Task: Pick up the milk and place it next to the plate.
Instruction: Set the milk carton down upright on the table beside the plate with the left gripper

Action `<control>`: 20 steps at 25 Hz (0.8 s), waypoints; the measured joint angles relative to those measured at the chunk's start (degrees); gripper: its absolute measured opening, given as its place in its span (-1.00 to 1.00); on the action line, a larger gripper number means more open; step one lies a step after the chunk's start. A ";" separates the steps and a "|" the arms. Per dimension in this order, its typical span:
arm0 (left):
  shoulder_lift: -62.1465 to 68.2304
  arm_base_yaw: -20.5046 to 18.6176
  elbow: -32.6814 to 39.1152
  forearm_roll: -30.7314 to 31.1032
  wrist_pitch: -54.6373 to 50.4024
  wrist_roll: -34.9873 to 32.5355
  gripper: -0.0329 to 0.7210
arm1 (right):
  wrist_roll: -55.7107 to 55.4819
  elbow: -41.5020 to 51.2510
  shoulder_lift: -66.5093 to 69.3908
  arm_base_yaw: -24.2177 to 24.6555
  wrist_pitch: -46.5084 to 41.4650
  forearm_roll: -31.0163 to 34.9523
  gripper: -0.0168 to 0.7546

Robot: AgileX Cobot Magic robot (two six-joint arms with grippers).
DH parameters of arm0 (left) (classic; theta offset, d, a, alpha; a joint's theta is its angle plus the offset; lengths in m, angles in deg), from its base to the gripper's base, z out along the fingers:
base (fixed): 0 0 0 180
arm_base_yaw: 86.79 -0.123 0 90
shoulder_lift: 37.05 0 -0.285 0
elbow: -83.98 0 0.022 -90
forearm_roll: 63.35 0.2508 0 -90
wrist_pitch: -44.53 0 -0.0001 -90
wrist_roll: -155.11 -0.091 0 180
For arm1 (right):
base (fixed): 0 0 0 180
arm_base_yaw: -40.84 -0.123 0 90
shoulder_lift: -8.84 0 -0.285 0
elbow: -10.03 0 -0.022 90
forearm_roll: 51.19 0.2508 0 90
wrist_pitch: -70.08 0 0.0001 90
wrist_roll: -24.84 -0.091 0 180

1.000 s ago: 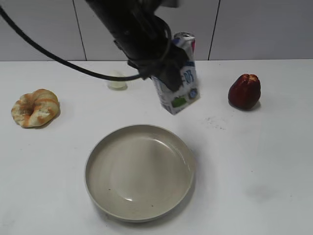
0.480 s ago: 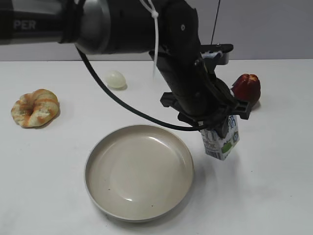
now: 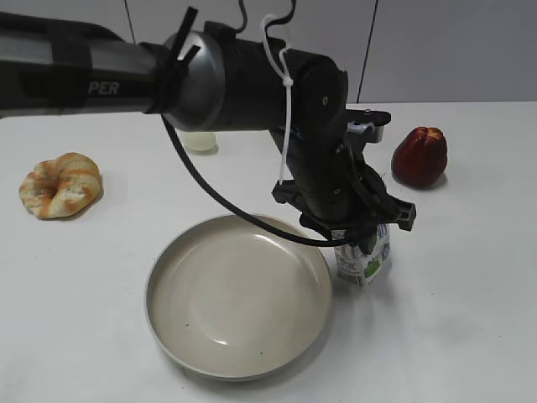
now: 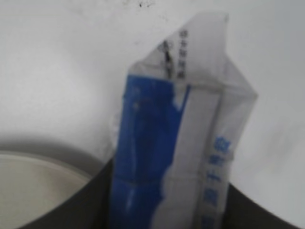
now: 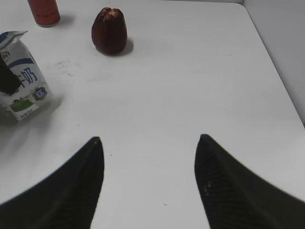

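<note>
The left gripper (image 3: pixel 362 239) is bringing the milk (image 3: pixel 363 262) down from mid-air, jaws clamped on it, settling it just right of the plate (image 3: pixel 238 294).

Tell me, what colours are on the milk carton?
The milk carton is white with blue lettering and a green patch, clearest in the right wrist view.

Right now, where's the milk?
In the exterior view the milk sits right of centre, held in the left gripper, just off the plate's right rim, with the red fruit behind it.
</note>
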 joint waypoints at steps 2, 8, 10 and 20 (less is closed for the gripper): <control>0.33 0.00 0.00 0.31 0.11 0.00 -0.11 | 0.00 0.00 0.00 0.00 0.00 0.00 0.23; 0.33 0.00 -0.06 0.65 1.25 0.05 0.10 | 0.00 0.00 0.00 0.00 0.00 0.00 0.23; 0.23 0.00 -0.06 0.57 1.31 0.05 0.26 | 0.00 0.00 0.00 0.00 0.00 0.00 0.23; -5.42 -0.05 -0.06 0.44 -1.99 0.05 0.72 | 0.00 0.00 0.00 0.00 0.00 0.00 0.23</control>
